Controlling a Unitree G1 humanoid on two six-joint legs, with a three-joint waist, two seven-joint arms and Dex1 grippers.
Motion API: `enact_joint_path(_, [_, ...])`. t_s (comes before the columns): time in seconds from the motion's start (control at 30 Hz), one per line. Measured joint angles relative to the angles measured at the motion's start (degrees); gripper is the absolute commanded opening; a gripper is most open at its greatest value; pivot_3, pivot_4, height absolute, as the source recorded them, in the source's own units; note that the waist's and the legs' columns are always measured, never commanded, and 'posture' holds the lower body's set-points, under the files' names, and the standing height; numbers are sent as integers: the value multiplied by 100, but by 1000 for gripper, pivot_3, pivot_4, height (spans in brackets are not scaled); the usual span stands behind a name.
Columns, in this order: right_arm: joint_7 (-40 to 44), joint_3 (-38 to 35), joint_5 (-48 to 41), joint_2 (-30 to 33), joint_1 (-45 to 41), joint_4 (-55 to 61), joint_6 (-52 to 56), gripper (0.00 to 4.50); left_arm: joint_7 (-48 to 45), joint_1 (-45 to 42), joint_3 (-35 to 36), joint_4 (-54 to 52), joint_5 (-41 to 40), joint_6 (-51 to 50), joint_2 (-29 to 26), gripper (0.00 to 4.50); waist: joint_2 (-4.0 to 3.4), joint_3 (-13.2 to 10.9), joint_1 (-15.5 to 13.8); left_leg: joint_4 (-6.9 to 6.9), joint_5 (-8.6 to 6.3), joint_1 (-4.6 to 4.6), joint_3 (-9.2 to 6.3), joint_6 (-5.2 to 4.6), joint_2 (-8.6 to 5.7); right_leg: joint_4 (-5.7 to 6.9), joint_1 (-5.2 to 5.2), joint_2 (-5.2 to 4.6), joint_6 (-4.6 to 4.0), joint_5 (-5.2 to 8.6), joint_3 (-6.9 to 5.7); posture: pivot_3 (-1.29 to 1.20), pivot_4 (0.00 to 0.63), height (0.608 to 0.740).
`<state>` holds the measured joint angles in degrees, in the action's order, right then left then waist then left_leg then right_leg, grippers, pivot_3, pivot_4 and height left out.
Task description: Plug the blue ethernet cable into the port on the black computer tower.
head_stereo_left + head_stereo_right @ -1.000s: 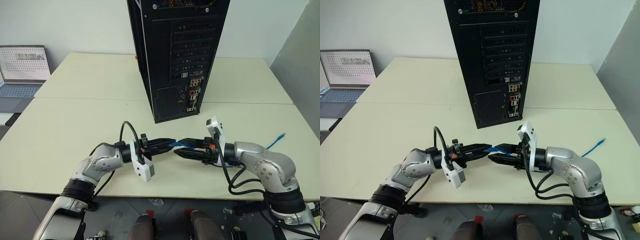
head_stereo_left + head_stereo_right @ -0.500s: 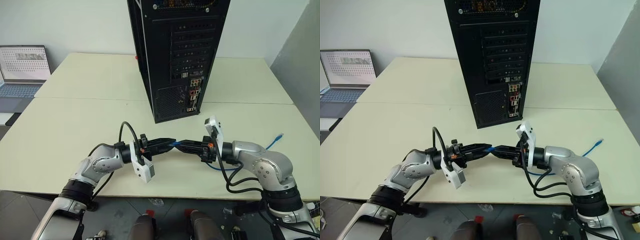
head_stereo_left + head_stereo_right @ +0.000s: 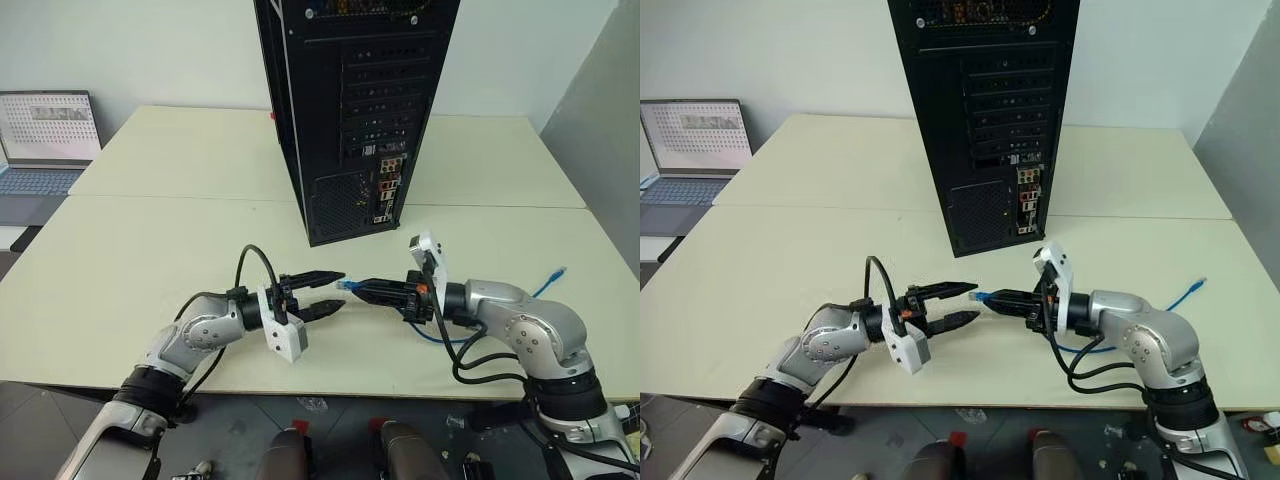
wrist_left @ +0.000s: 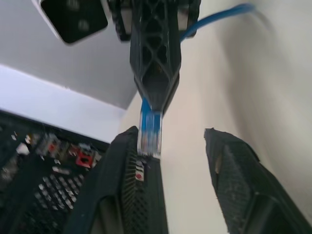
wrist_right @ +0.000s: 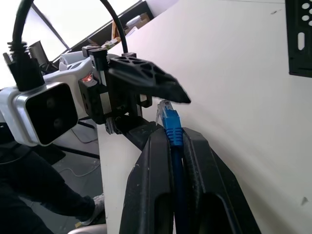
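Observation:
The black computer tower [image 3: 350, 110] stands upright at the middle back of the table, its rear face with coloured sockets [image 3: 386, 192] turned toward me. In front of it, just above the tabletop, my right gripper [image 3: 362, 288] points left, shut on the blue ethernet cable [image 5: 174, 146]. The cable's clear-blue plug [image 3: 343, 285] sticks out past the fingertips. My left gripper [image 3: 338, 290] faces it, open, one finger above and one below the plug without touching it. The cable's other end [image 3: 563, 270] lies on the table at the right.
A grey laptop [image 3: 45, 140] sits open on a separate surface at the far left. The cream table [image 3: 150, 250] has a seam across its middle and its front edge runs under my arms. A grey panel [image 3: 600, 130] stands at the right.
My right gripper closed on the cable just behind the plug. My left gripper then opened, let go of the plug and drew back a little to the left.

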<state>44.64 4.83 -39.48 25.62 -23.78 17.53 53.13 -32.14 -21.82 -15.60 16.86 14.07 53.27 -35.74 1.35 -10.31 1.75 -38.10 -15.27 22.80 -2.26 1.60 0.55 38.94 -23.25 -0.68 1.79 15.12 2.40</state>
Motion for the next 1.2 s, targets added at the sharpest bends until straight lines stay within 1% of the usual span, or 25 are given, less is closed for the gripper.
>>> enact_joint_path(0.03, [-59, -65, 22, 80, 29, 20, -62, 5, -196, 185, 4, -209, -488, -555, -10, 3008, 0, 0, 2, 0, 0, 1, -1, 0, -1, 0, 0, -2, 0, 0, 0, 0, 150, 740])
enact_joint_path(0.07, [-99, -120, 46, 116, 51, 33, -104, 5, -272, 272, 10, -328, -694, -801, -8, 3008, 0, 0, 2, 0, 0, 2, -2, 0, -1, 0, 0, -2, 0, 0, 0, 0, 150, 740])
enact_joint_path(0.17, [-397, -422, 229, 232, 146, 150, -331, 4, -502, 529, 66, -1007, -1467, -2141, 54, 3008, 0, 0, -3, -1, 0, 4, -5, 0, -2, 0, 0, -4, 0, 0, -3, 0, 150, 740])
enact_joint_path(0.23, [-673, -544, 378, 183, 186, 198, -494, 4, -471, 545, 174, -1328, -1786, -2889, 227, 3008, 0, 0, -6, -1, 0, 4, -6, 0, -3, 0, 0, -4, 1, 0, -3, 0, 150, 740])
enact_joint_path(0.27, [-972, -630, 537, 77, 180, 208, -631, 4, -429, 544, 263, -1632, -2069, -3552, 365, 3008, 0, 0, -3, -1, 0, 4, -5, 0, -2, 0, 0, -2, 1, 1, -2, 0, 150, 740])
enact_joint_path(0.3, [-1159, -677, 651, -13, 171, 206, -703, 3, -364, 534, 303, -1784, -2236, -3926, 462, 3008, 0, 0, -2, -1, 0, 4, -5, 0, -2, 1, 0, -2, 1, 1, -2, 0, 150, 740])
enact_joint_path(0.33, [-1304, -688, 728, -71, 153, 205, -752, 3, -321, 531, 334, -1906, -2335, -4185, 539, 3008, 0, 0, -2, -1, 0, 3, -5, 0, -2, 1, 0, -2, 1, 1, -1, 0, 150, 740])
enact_joint_path(0.37, [-1604, -686, 928, -173, 71, 198, -825, 3, -202, 501, 389, -2096, -2515, -4672, 719, 3008, 0, 0, 10, -1, 0, 2, -4, 0, -1, 2, -1, 1, 1, 1, 0, 0, 150, 740])
enact_joint_path(0.43, [-2005, -694, 1190, -324, -57, 174, -919, 3, -21, 444, 432, -2251, -2564, -5175, 934, 3008, 0, 0, 14, 0, 0, 0, -4, 1, 2, 2, -1, 5, 1, 0, 1, 0, 150, 740])
enact_joint_path(0.5, [-2627, -686, 1585, -637, -283, 52, -1052, 3, 298, 256, 467, -2427, -2562, -5837, 1209, 3008, 0, 0, 9, 0, 1, 1, -5, 1, 2, 3, -1, 8, 0, 0, 1, 0, 150, 740])
enact_joint_path(0.57, [-2992, -648, 1849, -864, -407, -46, -1157, 3, 571, 69, 511, -2566, -2561, -6308, 1456, 3008, 0, 0, 3, -1, 1, 4, -4, 2, 0, 1, -1, 6, 0, 0, 2, 0, 150, 740])
enact_joint_path(0.7, [-3479, -439, 2298, -1261, -632, -256, -1433, 3, 936, -234, 538, -2759, -2488, -6821, 1783, 3008, 0, 0, 6, 1, 1, 3, -2, 3, 0, 2, -3, 5, 0, 0, 6, 0, 150, 740])
enact_joint_path(0.83, [-3729, -267, 2667, -1506, -698, -538, -1755, 2, 1151, -335, 538, -2782, -2309, -6958, 1962, 3008, 0, 0, 4, 1, 1, 3, 0, 3, 0, 1, -4, 5, 0, 0, 7, 0, 150, 740])
enact_joint_path(1.0, [-3856, -142, 2935, -1746, -751, -878, -2021, 2, 1294, -337, 538, -2796, -2160, -7018, 2127, 3008, 0, 0, 6, 2, 2, 2, 1, 3, 0, 2, -5, 4, -1, 0, 8, 0, 150, 740])
enact_joint_path(1.2, [-3893, -136, 3060, -1937, -785, -1078, -2189, 2, 1329, -319, 561, -2825, -2038, -7025, 2148, 3008, 0, 0, 4, 2, 2, 3, 2, 3, 0, 2, -5, 4, -1, 0, 8, 0, 150, 740])
